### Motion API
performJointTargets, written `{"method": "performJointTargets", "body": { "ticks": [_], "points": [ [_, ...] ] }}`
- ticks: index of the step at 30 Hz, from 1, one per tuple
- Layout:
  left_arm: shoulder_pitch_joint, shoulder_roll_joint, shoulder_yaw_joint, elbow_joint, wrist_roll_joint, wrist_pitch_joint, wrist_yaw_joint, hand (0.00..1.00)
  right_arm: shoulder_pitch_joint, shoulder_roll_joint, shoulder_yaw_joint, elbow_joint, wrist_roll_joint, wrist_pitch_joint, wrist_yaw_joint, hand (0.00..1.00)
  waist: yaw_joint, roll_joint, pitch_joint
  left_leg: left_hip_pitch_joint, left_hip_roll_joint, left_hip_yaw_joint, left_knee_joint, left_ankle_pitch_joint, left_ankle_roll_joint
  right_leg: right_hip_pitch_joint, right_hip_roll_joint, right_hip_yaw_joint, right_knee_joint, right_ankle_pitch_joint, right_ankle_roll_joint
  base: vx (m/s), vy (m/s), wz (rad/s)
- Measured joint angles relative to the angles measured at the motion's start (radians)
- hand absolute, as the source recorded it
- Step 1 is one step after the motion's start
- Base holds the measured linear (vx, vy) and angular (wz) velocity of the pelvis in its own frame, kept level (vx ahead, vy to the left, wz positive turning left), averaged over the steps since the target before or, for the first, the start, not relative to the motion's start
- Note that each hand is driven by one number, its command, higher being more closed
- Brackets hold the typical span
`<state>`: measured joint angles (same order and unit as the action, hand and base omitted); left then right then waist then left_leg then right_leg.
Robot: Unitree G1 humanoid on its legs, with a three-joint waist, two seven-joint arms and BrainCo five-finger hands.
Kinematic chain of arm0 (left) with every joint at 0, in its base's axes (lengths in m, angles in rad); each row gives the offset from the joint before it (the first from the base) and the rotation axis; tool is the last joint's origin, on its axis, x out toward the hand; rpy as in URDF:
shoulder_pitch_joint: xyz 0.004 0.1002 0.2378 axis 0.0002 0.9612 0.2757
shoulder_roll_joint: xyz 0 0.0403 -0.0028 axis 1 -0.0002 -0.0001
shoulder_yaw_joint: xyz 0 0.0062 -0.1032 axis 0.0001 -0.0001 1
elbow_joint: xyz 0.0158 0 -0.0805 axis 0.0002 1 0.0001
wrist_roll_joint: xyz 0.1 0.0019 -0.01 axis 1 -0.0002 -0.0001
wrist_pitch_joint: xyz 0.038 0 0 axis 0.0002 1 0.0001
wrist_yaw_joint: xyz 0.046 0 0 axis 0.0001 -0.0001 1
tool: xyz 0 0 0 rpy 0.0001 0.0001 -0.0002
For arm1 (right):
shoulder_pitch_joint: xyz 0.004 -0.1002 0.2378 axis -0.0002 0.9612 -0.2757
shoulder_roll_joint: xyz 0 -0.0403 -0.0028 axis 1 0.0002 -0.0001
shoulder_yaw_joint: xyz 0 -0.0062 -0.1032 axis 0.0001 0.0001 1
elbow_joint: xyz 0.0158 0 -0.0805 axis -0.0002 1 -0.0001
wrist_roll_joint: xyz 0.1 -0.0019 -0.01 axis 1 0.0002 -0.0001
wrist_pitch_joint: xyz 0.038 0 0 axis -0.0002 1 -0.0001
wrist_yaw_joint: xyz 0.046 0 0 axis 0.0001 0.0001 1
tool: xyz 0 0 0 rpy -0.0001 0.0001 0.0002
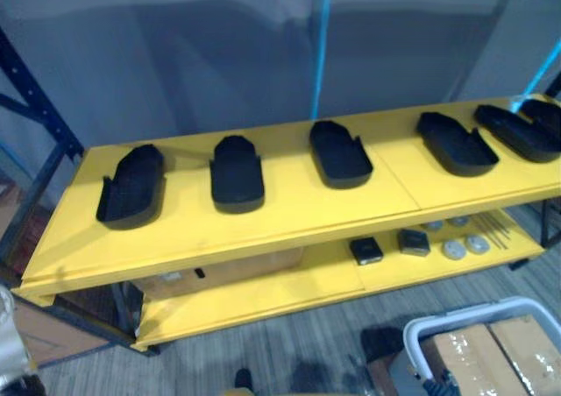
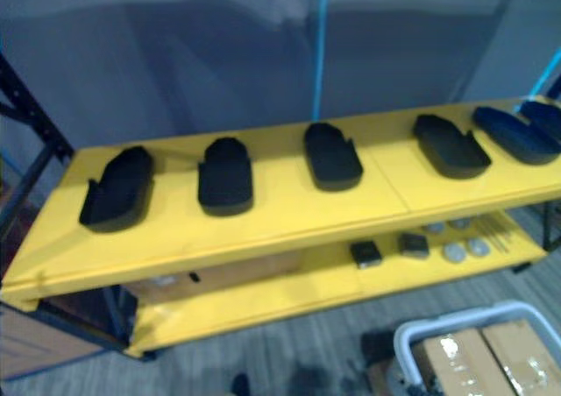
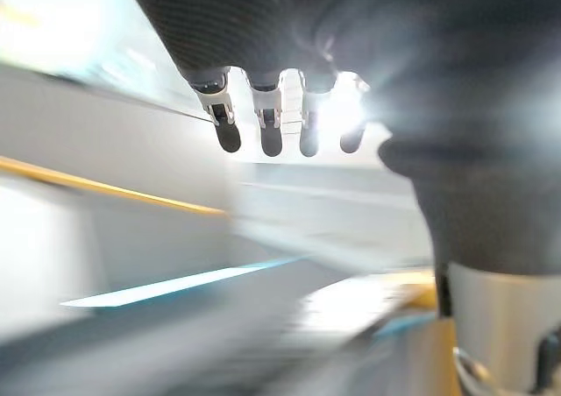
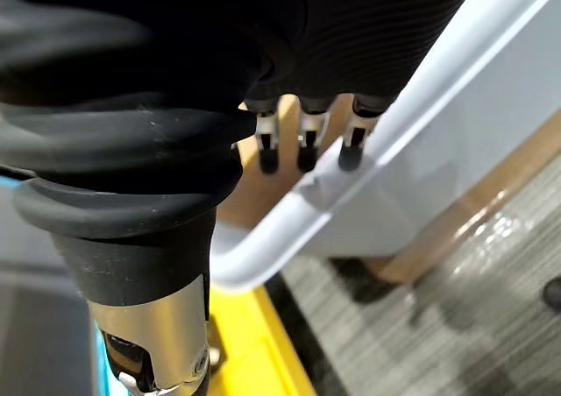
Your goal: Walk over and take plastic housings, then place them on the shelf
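I see housings point(image 1: 237, 175) rowed on yellow shelf point(image 1: 289, 216), long axes near 12 o'clock; left hand point(image 3: 270, 133), right hand point(image 4: 307, 146) loose, empty

Yellow shelf point(image 1: 263, 225) on a dark metal frame, 2 boards. Top board point(image 1: 386, 181): 5 black plastic housings point(image 1: 237, 174) in a row from left to right, all lying flat. The 3 on the left are well apart, the 2 on the right sit just beside each other. A 6th dark piece point(image 1: 548, 114) is cut off at the right edge. Lower board point(image 1: 263, 295), right half: 2 small black boxes point(image 1: 366, 251), 4 round silver discs point(image 1: 454, 250), a bunch of thin rods point(image 1: 495, 229). Left half: brown cardboard box point(image 1: 219, 272) tucked under the top board. Floor point(image 1: 289, 343) is grey striped carpet. A white-rimmed cart point(image 1: 473, 321) stands on it at near right.
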<state>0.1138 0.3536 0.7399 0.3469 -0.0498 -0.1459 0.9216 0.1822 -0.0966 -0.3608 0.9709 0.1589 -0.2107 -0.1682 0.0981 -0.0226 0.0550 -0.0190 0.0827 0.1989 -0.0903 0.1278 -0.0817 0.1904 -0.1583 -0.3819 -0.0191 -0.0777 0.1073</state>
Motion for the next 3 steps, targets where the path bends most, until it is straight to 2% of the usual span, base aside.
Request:
{"method": "performJointTargets", "body": {
  "ticks": [2,3],
  "points": [
    [0.058,-0.127,-0.091,0.229,-0.107,0.012,-0.049,0.0,-0.018,0.019,-0.001,0.007,0.021,0.002,0.015,0.0,-0.001,-0.026,0.006,0.005,-0.009,-0.001,0.0,-0.005,0.007,0.003,-0.015,-0.004,0.011,-0.01,0.002,0.07,0.003,0.06],
    [0.067,-0.169,-0.103,0.276,-0.111,0.012,-0.052,0.0,-0.031,0.025,-0.001,0.009,0.023,0.002,0.018,0.0,-0.001,-0.035,0.011,0.006,-0.011,-0.001,0.0,-0.007,0.008,0.005,-0.017,-0.005,0.012,-0.012,0.001,0.05,-0.006,0.02]
  ]
}}
